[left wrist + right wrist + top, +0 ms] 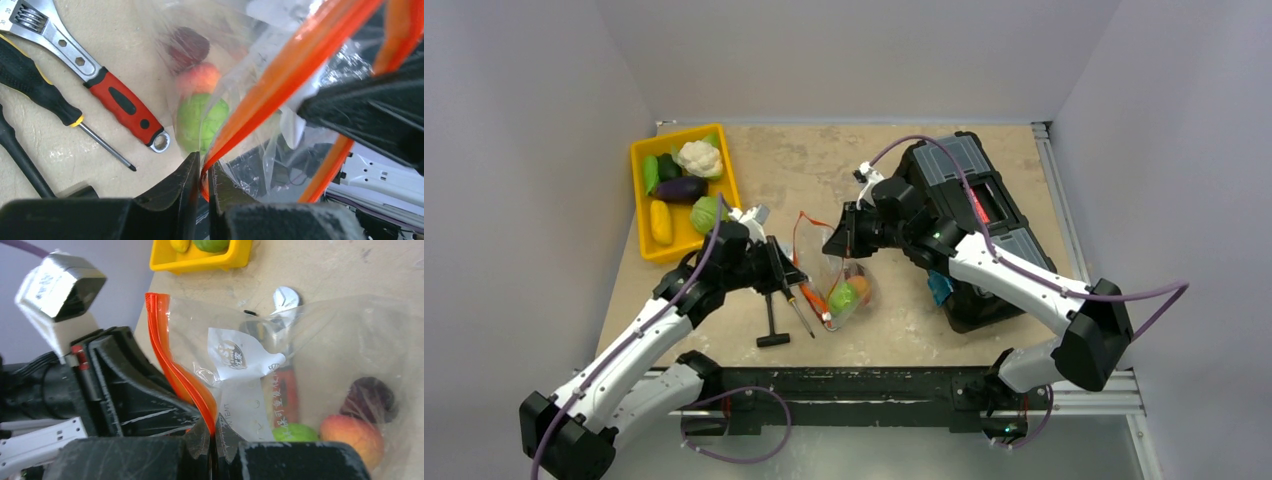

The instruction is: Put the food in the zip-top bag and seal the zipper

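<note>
Two robot arms met over the middle of a beige tabletop (pixel 904 330), w/ a crinkly clear plastic zip-top bag (pixel 849 285) stretched btwn them, its loaded end hanging low toward the table. The left gripper (pixel 204 174) had its black fingers pinched almost together on the thin red-orange zipper (pixel 290 65) along the bag's edge, w/ nothing but the strip btwn them. The right gripper (pixel 214 434) was clamped tight on the same zipper farther along, just beside the whitish label patch (pixel 240 360). Whether the strip was pressed closed along its length could not be made out.

Three pcs of toy food sat bunched inside the bag: a round green piece (pixel 200 120), an orange ball (pixel 200 77) & a dark purple piece (pixel 189 47).

A yellow plastic bin (pixel 646 215) at far left held a purple eggplant (pixel 682 189), a yellow piece (pixel 660 222), a white cauliflower (pixel 700 157) & a pale-green cabbage (pixel 707 213). A red-handled adjustable wrench (pixel 120 105), a black-and-yellow screwdriver (pixel 40 90) & a black hammer lay on the table just left of the bag. A black toolbox (pixel 969 190) stood behind the right arm.
</note>
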Available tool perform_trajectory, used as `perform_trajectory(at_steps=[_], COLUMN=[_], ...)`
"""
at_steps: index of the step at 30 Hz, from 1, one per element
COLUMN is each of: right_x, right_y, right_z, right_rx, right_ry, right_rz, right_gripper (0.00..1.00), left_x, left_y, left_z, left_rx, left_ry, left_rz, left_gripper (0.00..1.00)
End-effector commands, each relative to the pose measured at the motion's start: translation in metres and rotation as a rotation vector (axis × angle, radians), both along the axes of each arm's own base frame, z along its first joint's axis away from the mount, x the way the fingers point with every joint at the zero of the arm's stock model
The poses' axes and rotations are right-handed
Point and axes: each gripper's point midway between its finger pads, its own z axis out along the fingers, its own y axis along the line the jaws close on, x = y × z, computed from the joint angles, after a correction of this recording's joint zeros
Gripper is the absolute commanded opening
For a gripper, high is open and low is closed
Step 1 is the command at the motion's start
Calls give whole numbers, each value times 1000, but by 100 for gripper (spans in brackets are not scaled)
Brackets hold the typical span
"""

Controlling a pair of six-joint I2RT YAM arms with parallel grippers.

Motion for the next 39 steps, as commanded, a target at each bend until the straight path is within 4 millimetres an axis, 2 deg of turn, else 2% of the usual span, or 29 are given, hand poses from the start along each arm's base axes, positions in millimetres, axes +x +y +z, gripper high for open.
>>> perform_trajectory(at_steps=[1, 7, 9, 10, 14, 16, 18, 24, 28, 34, 39], right_x=[24, 36, 38, 39, 37, 35, 35, 37, 38, 38, 40], right_y=[-19, -51, -60, -64, -75, -76, -75, -74, -69, -53, -42], right_z=[24, 27, 30, 32, 42, 44, 44, 39, 34, 26, 22], right_rx=[-81, -201, -226, -234, -237, -235, -235, -249, -246, -220, -203], right_ry=[-141, -229, -247, -259, -292, -300, -308, -340, -348, -347, -364], right_rz=[-105, -207, -231, -246, -264, -260, -250, -233, -208, -144, -96], right_gripper=[0, 0, 0, 0, 0, 0, 0, 0, 0, 0, 0], left_x=[-7, -10, -9, -8, 2, 9, 19, 58, 84, 123, 146], left_y=[-5, -14, -18, -19, -8, 4, 21, 97, 135, 223, 274], left_z=[38, 76, 89, 95, 108, 109, 108, 96, 84, 58, 30], left_rx=[-40, -72, -86, -87, -3, 58, 117, 200, 213, 543, 635], left_ry=[-69, -106, -131, -145, -208, -227, -233, -226, -178, -68, 80], left_rz=[-59, -138, -157, -165, -145, -111, -66, 223, 336, 540, 597], left_gripper=[10, 11, 15, 19, 53, 62, 65, 80, 80, 81, 80])
